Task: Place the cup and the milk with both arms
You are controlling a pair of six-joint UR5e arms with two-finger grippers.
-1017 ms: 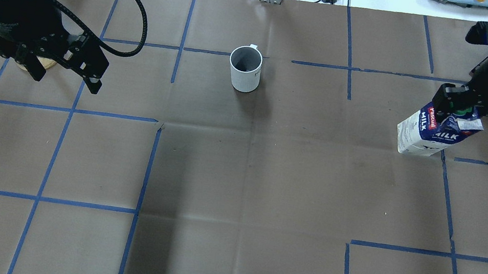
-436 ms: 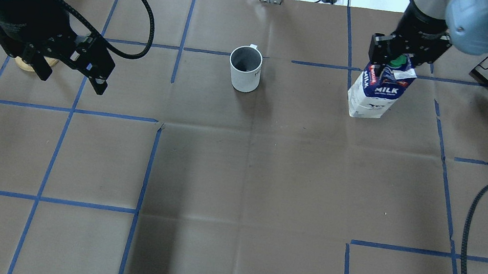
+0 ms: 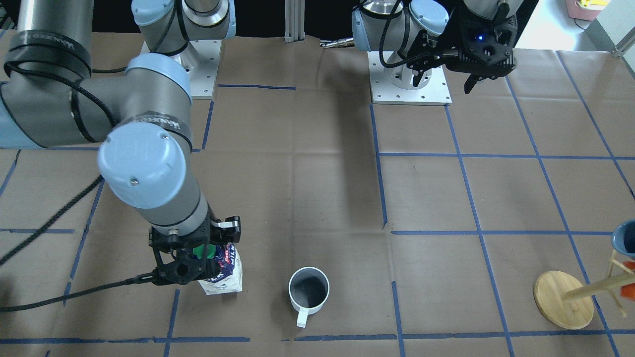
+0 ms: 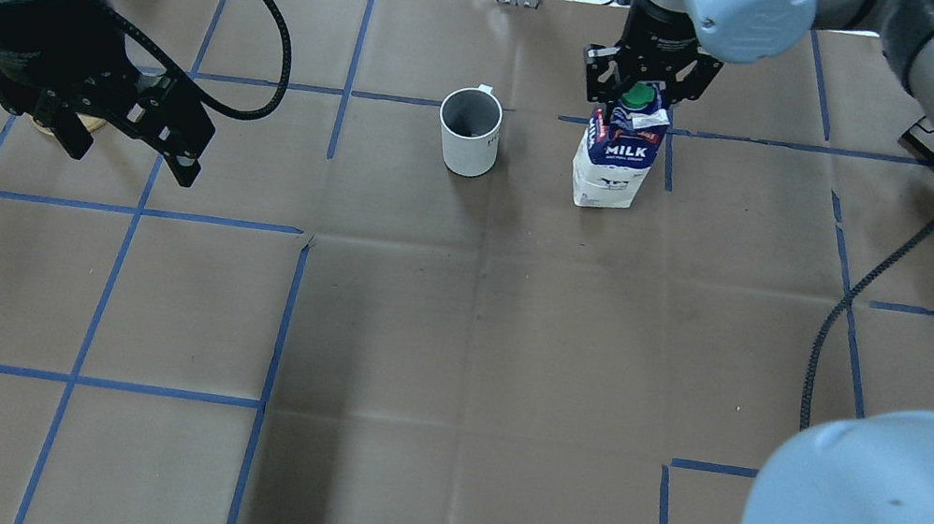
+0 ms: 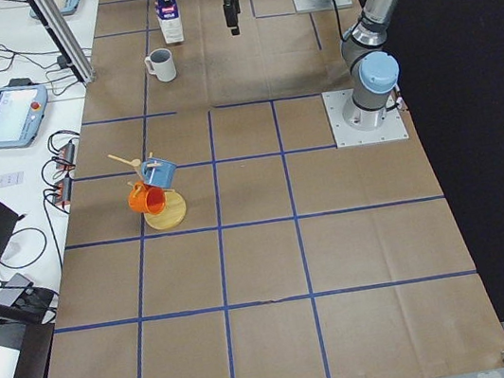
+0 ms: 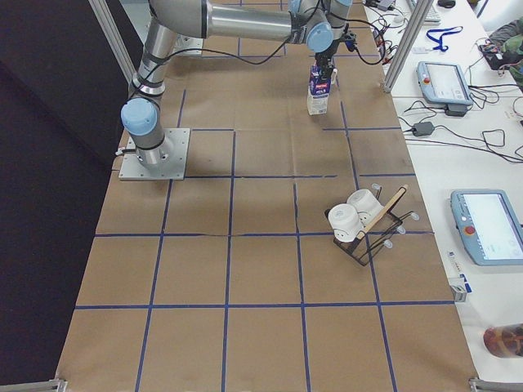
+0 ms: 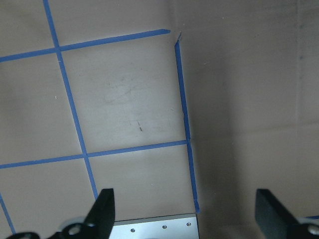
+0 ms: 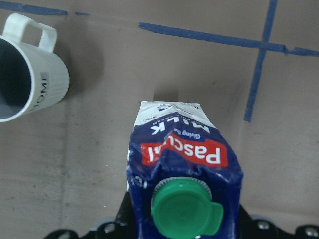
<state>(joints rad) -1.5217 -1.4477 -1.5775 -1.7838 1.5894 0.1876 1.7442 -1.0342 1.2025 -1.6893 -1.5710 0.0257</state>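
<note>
Overhead: R gripper [image 4: 635, 105] clenched on top of the milk [image 4: 608, 167], one finger each side of the gable, by the green cap [image 4: 640, 95]. Carton upright at far-centre of the table [image 4: 453, 345], beside a crossing of blue tape [image 4: 665, 158]. Cup [image 4: 467, 134] upright just to robot's left of it, near but apart, mouth up, handle pointing away from robot. L gripper [image 4: 130, 149] hanging over table's left part, jaws spread wide w/ nothing between, well apart from cup.

Front-facing: same layout, mirrored. R wrist over carton, hiding most of it; only lower white corner, bit of blue + green cap showing. Cup beside it, handle toward camera. Wooden mug tree [image 3: 563, 300] at view's right edge. L gripper up near its arm's base plate, blue light on.

Ext left: milk and cup small at far end, side by side. Mug tree nearer, w/ blue and orange mugs hung on it.

Ext right: carton upright under R gripper. Black wire rack [image 6: 364, 224] w/ two white cups nearer camera, well apart from carton.

L wrist: two black fingertips [image 7: 102, 211] at bottom corners, far apart; only brown paper, tape + metal base plate between.

R wrist: straight down on cap and red "Pascual" label, carton gripped at top. Cup at upper left, apart, dark lettering on side. Can't tell if carton base touches paper.
</note>
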